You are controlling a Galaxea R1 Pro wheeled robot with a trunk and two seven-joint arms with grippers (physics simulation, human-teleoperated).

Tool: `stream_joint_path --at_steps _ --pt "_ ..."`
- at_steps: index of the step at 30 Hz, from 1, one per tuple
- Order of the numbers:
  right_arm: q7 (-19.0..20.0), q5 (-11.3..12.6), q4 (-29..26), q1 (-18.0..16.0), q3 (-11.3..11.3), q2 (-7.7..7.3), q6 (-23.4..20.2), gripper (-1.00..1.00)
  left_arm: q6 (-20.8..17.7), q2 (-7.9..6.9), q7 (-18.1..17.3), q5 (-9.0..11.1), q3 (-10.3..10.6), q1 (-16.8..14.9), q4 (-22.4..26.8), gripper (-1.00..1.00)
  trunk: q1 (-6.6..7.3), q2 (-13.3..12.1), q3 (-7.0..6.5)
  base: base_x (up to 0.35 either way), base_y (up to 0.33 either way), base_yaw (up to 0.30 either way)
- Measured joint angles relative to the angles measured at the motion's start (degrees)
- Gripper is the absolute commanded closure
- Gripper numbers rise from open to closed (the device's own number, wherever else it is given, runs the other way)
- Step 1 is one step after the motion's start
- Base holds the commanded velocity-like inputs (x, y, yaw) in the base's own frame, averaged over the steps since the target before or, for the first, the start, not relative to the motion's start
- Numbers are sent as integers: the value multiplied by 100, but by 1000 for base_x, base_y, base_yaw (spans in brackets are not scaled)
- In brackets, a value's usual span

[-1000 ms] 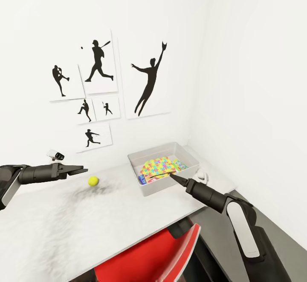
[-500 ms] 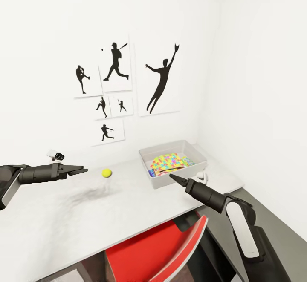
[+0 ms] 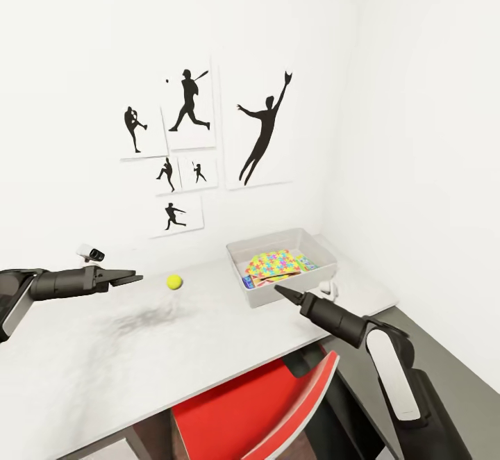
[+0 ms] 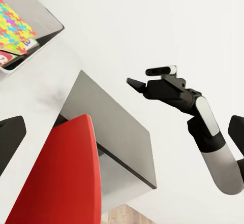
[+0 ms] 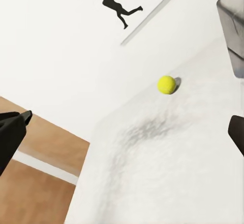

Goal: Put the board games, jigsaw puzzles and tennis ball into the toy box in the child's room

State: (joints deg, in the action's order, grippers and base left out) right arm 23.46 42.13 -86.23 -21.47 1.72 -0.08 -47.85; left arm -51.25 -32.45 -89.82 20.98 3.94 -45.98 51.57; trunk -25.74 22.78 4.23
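On the table (image 3: 208,349) the tennis ball (image 3: 173,281) lies loose; we judge it light and rollable, best pinched across its middle; both grippers, left (image 3: 132,279) and right (image 3: 281,291), stand wide open, empty.

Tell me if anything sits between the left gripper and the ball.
Nothing visible does. The left gripper hangs above bare table, and the ball lies beyond its tips, with the toy box farther on.

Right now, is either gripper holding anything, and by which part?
Nothing is held. The left gripper and right gripper are both empty; the tennis ball lies free on the table.
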Motion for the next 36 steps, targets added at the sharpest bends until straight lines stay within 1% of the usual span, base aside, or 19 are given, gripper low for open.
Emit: stream_joint_path --at_steps 5,8,9,11,13,14,16,19,22,28,36 --pt "-223 2 2 -3 -18 46 -27 -100 0 -8 0 1 -2 0 -3 -100 0 0 0 0 0 0" --pt "-602 17 8 -10 -77 58 -71 -100 0 -24 0 1 -2 0 -4 -100 0 0 0 0 0 0" --pt "-870 28 6 -43 -113 61 -126 -100 0 -28 0 1 -2 0 -4 -100 0 0 0 0 0 0" --pt "-1171 47 2 -117 -142 68 -242 -100 0 -30 0 1 -3 0 -4 -100 0 0 0 0 5 0" --pt "-1457 78 -2 -249 -162 75 -433 -100 0 -34 0 1 -4 0 -9 -100 0 0 0 0 64 0" --pt "-1687 108 -3 -386 -173 79 -662 -100 0 -37 0 1 -7 0 -23 -100 0 0 -1 -6 127 0" --pt "-1845 119 -4 -502 -174 84 -864 -100 0 -43 0 1 -8 0 -62 -100 0 0 0 -24 166 0" --pt "-1994 124 -7 -622 -176 92 -1050 -100 0 -63 1 1 -14 -1 -159 -100 -1 -1 0 -56 217 0" --pt "-2062 125 -10 -688 -184 106 -1115 -100 4 -96 1 1 -27 -1 -212 -100 -1 0 0 -73 236 0" --pt "-2118 114 -12 -744 -191 129 -1143 -100 8 -169 1 1 -37 1 -248 -100 0 -1 9 -33 127 52" --pt "-2143 92 -8 -777 -199 147 -1134 -100 9 -213 2 9 -40 1 -257 -100 0 -1 58 -5 22 151"
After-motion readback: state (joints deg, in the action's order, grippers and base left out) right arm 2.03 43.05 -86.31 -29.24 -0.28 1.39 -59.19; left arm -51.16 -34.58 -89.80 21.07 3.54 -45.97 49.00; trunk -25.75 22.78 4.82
